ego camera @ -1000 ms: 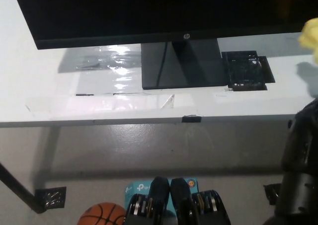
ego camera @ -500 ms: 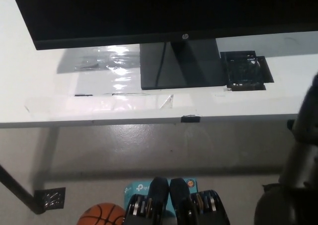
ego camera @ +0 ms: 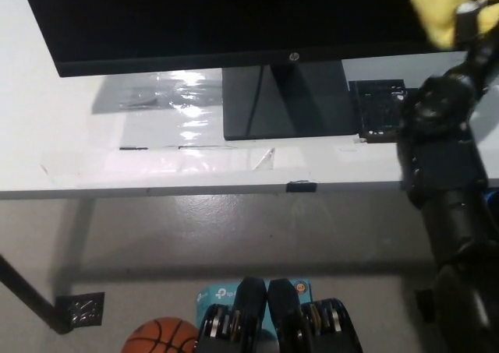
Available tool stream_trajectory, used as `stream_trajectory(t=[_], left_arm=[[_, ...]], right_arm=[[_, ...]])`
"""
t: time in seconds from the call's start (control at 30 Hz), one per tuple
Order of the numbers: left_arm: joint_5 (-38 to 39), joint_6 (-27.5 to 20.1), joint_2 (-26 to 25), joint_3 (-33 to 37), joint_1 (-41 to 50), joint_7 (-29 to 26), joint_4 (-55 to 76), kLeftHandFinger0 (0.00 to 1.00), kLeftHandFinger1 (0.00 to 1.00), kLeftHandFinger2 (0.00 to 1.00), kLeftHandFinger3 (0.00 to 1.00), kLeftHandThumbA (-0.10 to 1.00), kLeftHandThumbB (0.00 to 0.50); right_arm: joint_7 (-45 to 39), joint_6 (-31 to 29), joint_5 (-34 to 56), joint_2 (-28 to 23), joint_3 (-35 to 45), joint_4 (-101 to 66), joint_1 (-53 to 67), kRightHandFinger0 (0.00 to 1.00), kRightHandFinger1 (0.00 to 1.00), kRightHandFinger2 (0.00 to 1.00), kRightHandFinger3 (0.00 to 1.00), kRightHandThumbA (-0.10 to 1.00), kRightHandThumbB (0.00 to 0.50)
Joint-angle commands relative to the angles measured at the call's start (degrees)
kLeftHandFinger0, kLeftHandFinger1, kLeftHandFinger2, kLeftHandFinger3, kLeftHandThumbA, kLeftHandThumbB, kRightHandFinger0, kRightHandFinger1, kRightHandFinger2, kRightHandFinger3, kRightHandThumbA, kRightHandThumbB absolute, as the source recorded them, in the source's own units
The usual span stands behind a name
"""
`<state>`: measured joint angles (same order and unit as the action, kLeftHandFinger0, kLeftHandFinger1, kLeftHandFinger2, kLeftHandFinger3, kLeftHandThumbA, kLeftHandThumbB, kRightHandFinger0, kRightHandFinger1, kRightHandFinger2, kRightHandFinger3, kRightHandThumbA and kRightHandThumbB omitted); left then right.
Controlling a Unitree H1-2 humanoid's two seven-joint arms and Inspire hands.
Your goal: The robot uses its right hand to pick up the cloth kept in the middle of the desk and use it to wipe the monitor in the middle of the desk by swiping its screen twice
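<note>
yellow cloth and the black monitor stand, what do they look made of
The yellow cloth looks like soft fabric, bunched and matte, though it is blurred. The black monitor stand looks like glossy hard plastic, since its flat base shows faint reflections; metal cannot be ruled out.

worktop: white, front edge runs across the view | monitor: its dark stand base sits mid-worktop | black tape patch: just right of the base | clear tape strips: in front of the base, near the edge
</note>
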<state>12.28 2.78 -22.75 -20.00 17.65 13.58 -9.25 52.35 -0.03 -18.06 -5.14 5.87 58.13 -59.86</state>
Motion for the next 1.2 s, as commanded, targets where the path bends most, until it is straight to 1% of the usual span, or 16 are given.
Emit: stream_trajectory(t=[0.0, 0.13, 0.27, 0.3, 0.37, 0.4, 0.5, 0.57, 0.6, 0.63, 0.73, 0.87, 0.93, 1.03, 1.1, 1.17], left_arm=[[1.2, 1.5, -2.7, -1.1, 0.7, 0.4, 3.6, 0.47, 0.53, 0.65, 0.78, -0.06, 0.134], [1.7, -0.4, -2.8, -1.4, 1.2, 1.3, 1.1, 0.48, 0.53, 0.65, 0.78, -0.06, 0.163], [1.2, -0.4, -3.1, -1.3, 1.3, 1.0, 1.3, 0.50, 0.55, 0.66, 0.79, -0.02, 0.178], [1.1, -0.6, -3.2, -1.1, 1.4, 1.1, 0.8, 0.50, 0.55, 0.65, 0.79, -0.03, 0.175], [1.1, -0.3, -3.0, -1.1, 1.5, 0.9, 0.8, 0.50, 0.54, 0.65, 0.78, -0.03, 0.182], [1.1, -0.6, -2.8, -0.9, 1.7, 1.0, 0.8, 0.50, 0.55, 0.65, 0.78, -0.04, 0.180], [0.8, 0.5, -2.7, -0.9, 2.4, 0.5, 2.3, 0.48, 0.54, 0.64, 0.77, -0.05, 0.172], [1.6, -0.4, -2.7, -1.3, 2.4, 1.1, 1.8, 0.45, 0.53, 0.64, 0.76, -0.04, 0.181], [1.1, -1.0, -2.8, -1.1, 2.2, 1.0, 1.3, 0.47, 0.54, 0.66, 0.76, -0.07, 0.170], [0.9, -1.2, -2.8, -1.0, 2.1, 1.0, 1.1, 0.47, 0.55, 0.66, 0.76, -0.07, 0.167], [0.9, -1.2, -3.0, -0.8, 2.2, 1.4, 0.9, 0.50, 0.58, 0.70, 0.79, -0.03, 0.186], [-0.1, -1.9, -3.1, -0.4, 2.0, 1.4, 0.2, 0.48, 0.55, 0.69, 0.79, -0.05, 0.165], [-0.2, -2.1, -3.0, 0.0, 1.9, 1.5, 0.1, 0.47, 0.55, 0.68, 0.79, -0.05, 0.158], [-0.4, -2.4, -2.6, 0.4, 1.6, 1.3, -0.1, 0.47, 0.54, 0.67, 0.78, -0.05, 0.177], [-0.7, -1.5, -2.5, 0.6, 1.8, 0.9, 0.4, 0.47, 0.54, 0.67, 0.79, -0.03, 0.189], [-0.2, -2.2, -2.5, 0.5, 1.7, 1.2, -0.1, 0.47, 0.55, 0.67, 0.78, -0.03, 0.190]], right_arm=[[5.8, -3.2, -11.2, -4.0, -11.5, 9.9, -10.3, 0.00, 0.00, 0.34, 0.20, -0.10, 0.118], [6.7, -4.5, -9.4, -3.1, -16.4, 15.5, -11.2, 0.00, 0.00, 0.29, 0.20, -0.10, 0.175], [8.0, -5.3, -8.9, -1.4, -19.7, 18.2, -12.5, 0.00, 0.00, 0.27, 0.14, -0.10, 0.138], [6.8, -4.7, -8.4, -0.9, -20.0, 18.4, -12.6, 0.00, 0.04, 0.34, 0.10, -0.10, 0.142], [6.5, -4.5, -8.0, 0.2, -20.6, 18.7, -12.9, 0.00, 0.05, 0.35, 0.15, -0.10, 0.192], [6.3, -4.5, -8.3, 0.5, -21.4, 18.7, -13.0, 0.00, 0.04, 0.35, 0.27, -0.10, 0.201], [6.7, -5.2, -7.8, 2.0, -22.3, 18.7, -13.9, 0.00, 0.00, 0.17, 0.40, -0.10, 0.192], [6.7, -4.5, -7.5, 3.0, -22.5, 19.0, -14.9, 0.00, 0.00, 0.15, 0.41, -0.10, 0.150], [6.4, -3.4, -7.4, 3.6, -22.6, 19.2, -15.8, 0.00, 0.00, 0.16, 0.20, -0.10, 0.139], [6.3, -2.9, -7.3, 3.9, -22.7, 19.4, -16.2, 0.00, 0.00, 0.23, 0.13, -0.10, 0.135], [7.5, -2.2, -6.8, 5.6, -22.3, 19.5, -17.8, 0.00, 0.00, 0.26, 0.36, -0.10, 0.168], [8.3, -3.5, -5.6, 8.5, -21.3, 19.4, -19.4, 0.00, 0.00, 0.20, 0.24, -0.10, 0.111], [7.8, -3.1, -5.3, 9.4, -21.1, 19.4, -19.9, 0.00, 0.00, 0.20, 0.22, -0.10, 0.125], [8.1, -3.7, -5.0, 10.9, -20.8, 19.4, -20.7, 0.00, 0.00, 0.16, 0.23, -0.10, 0.175], [7.8, -2.9, -4.7, 13.2, -20.6, 19.6, -22.2, 0.00, 0.00, 0.13, 0.41, -0.10, 0.192], [7.6, -2.3, -4.1, 14.4, -20.2, 19.9, -23.2, 0.00, 0.00, 0.11, 0.39, -0.10, 0.187]])
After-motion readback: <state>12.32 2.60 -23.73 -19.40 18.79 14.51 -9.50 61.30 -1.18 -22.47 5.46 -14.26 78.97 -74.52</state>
